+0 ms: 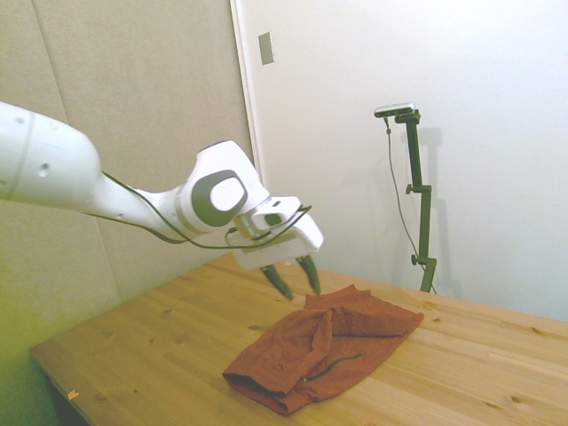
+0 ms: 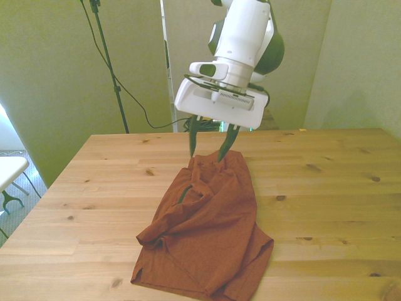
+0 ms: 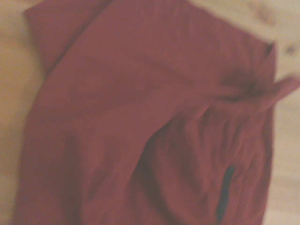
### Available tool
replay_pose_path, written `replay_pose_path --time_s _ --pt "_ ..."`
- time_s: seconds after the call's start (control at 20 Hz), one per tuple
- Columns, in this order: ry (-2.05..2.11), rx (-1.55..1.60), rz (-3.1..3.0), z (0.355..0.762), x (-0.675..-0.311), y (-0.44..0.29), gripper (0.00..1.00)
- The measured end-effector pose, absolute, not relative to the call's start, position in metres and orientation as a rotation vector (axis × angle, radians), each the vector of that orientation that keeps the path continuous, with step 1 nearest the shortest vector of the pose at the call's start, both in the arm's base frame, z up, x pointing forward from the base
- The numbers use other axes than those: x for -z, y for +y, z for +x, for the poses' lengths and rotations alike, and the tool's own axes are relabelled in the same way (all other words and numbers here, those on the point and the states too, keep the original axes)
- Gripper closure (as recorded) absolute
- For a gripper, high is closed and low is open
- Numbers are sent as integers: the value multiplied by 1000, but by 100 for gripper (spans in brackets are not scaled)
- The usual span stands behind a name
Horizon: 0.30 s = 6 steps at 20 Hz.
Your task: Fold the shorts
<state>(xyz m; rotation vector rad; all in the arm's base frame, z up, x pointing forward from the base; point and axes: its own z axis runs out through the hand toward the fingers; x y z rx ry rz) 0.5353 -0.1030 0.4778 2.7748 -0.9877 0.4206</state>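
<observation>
The shorts (image 1: 328, 346) (image 2: 207, 232) (image 3: 140, 122) lie rumpled on the wooden table (image 1: 160, 346) (image 2: 326, 188), a rust-orange heap with one layer folded over and a thin dark green cord (image 1: 333, 366) (image 2: 183, 195) (image 3: 226, 190) showing. My gripper (image 1: 296, 280) (image 2: 210, 145) hangs open just above the end of the shorts nearest the robot, with nothing between its dark green fingers (image 1: 278, 282) (image 2: 193, 141). In the front view the fingertips sit right at the fabric's far edge. The blurred wrist view is filled by the shorts.
Bare wood surrounds the garment on all sides. The table's near edge is out of frame in the front view. A white piece of furniture (image 2: 9, 182) stands beyond the table at the front view's left.
</observation>
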Motion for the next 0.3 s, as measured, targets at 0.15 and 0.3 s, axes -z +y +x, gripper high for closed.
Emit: replay_pose_path --time_s 0.15,0.3 --pt "-1127 -165 2857 470 -466 -84 0" --pt "-1166 -45 2886 412 -455 -66 0"
